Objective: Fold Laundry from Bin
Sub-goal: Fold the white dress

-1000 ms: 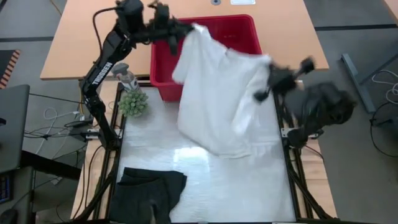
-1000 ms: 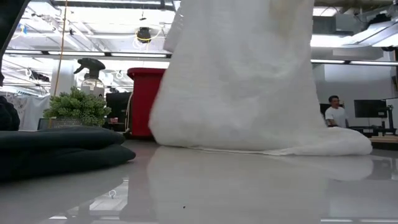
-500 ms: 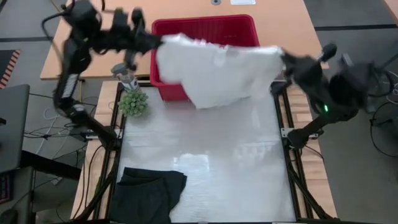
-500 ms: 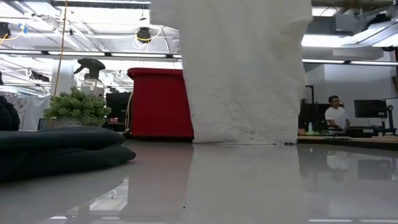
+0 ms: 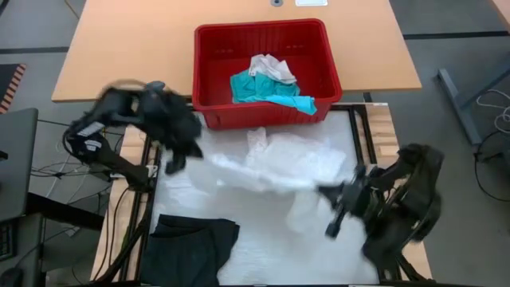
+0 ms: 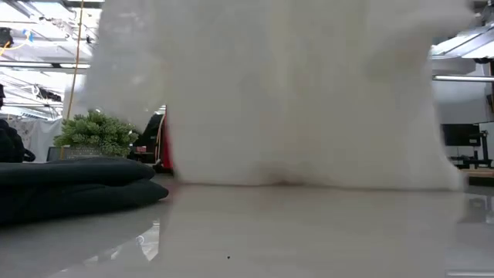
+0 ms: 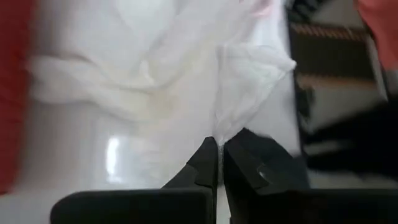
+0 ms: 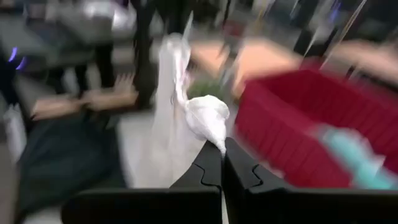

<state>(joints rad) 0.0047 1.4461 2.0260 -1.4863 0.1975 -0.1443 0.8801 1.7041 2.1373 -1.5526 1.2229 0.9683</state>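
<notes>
A: White garment (image 5: 279,163) stretched low over the desk (image 5: 263,247), strung between both arms just in front of the red bin (image 5: 209,80). Hanging like a wide curtain across the low view.

B: Left gripper (image 7: 217,158)?

A: Pinched tight on one thin edge of the white cloth, fingers (image 7: 202,167) pressed together with only fabric between. Sits near the desk's left edge, by the bin's front corner.

B: And the right gripper (image 8: 222,154)?

A: Same story: fingers clenched on a small bunched corner of the same cloth, out toward the desk's right side, nearer the front.

B: Handling?

A: Very light, very limp, probably a little slippery on that glossy top. Sags and twists between the two holds instead of lying flat; a rope-like ridge across the middle, a loose flap drooping below. No stiffness to count on, so best held at opposite corners or along a hem, kept taut while laid down. Lacy weave likely to snag if dragged.

B: Rest of the laundry?

A: Teal piece (image 5: 267,89) and another white one (image 5: 269,67) in the bin. Black garment (image 5: 191,247) folded at the front left of the desk. Small green plant (image 6: 96,133) at the far left, clear of the cloth.
</notes>
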